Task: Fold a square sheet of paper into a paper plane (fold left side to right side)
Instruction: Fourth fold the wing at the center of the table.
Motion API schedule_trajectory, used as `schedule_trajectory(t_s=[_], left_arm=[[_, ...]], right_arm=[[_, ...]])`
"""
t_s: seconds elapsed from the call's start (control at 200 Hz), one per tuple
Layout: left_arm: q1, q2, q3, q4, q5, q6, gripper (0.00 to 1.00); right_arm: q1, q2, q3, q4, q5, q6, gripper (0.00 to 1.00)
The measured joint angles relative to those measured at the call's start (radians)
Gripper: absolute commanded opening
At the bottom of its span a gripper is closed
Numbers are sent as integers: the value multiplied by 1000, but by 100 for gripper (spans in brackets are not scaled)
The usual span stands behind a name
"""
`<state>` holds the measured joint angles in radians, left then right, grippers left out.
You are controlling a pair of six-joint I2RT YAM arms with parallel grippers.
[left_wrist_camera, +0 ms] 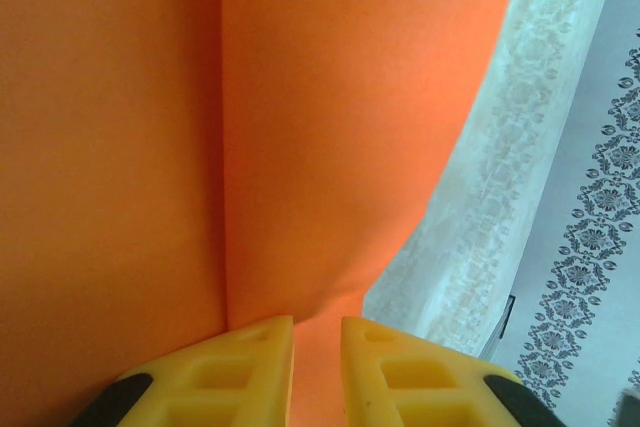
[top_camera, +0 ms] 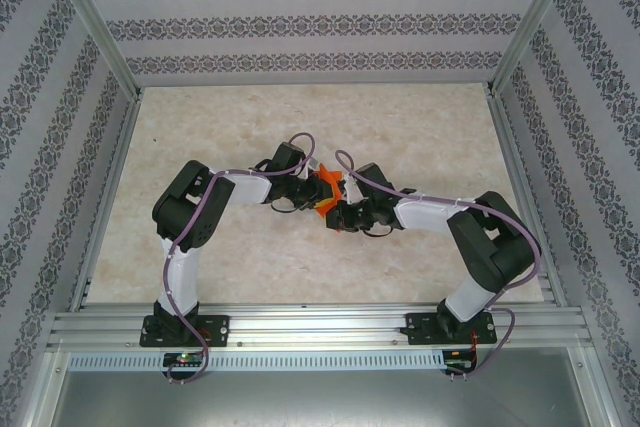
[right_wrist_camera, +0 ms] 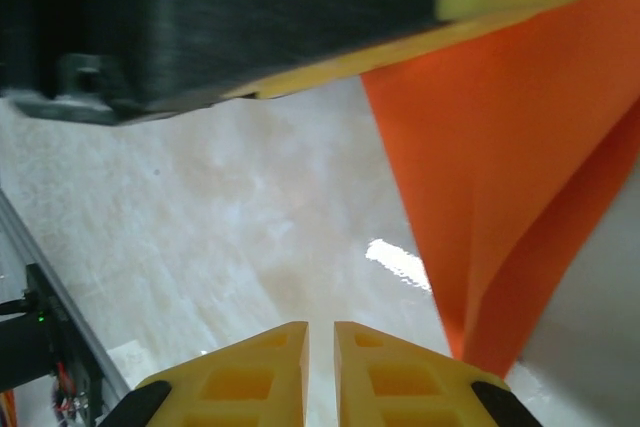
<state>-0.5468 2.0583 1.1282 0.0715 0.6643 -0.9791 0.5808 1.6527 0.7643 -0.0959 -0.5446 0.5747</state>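
The left gripper [left_wrist_camera: 318, 332] pinches the orange sheet [left_wrist_camera: 330, 127] between narrow jaws, the paper spreading towards the upper left. The right gripper [right_wrist_camera: 321, 332] has its jaws nearly together and empty, with the sheet to their upper right.

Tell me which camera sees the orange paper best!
The left wrist view: the orange paper is close and big there, with its fold line clear, pinched in the left end effector. The right wrist view catches one folded flap of it. The top view shows it small and far away.

Smooth, matt orange paper [left_wrist_camera: 340, 127] just ahead of the left claw [left_wrist_camera: 318, 325]; matt yellow plastic fingers [left_wrist_camera: 400, 372]; pale, faintly glossy stone-look tabletop [right_wrist_camera: 250, 217] beneath the right claw [right_wrist_camera: 320, 329].
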Motion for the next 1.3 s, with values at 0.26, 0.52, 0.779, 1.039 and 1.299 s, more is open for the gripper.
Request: schedule_trajectory(t_s=[0.26, 0.52, 0.779, 1.039, 1.299], left_arm=[[0, 0, -1, 0, 0, 0, 21], [0, 0, -1, 0, 0, 0, 21], [0, 0, -1, 0, 0, 0, 21], [0, 0, -1, 0, -1, 0, 21], [0, 0, -1, 0, -3, 1, 21]], right_arm=[[0, 21, 38, -32, 47, -11, 15], [-1, 29, 38, -41, 58, -11, 15], [-13, 33, 20, -40, 65, -11, 15], [-21, 41, 12, -37, 65, -11, 15], [-21, 54, 12, -26, 54, -11, 15]])
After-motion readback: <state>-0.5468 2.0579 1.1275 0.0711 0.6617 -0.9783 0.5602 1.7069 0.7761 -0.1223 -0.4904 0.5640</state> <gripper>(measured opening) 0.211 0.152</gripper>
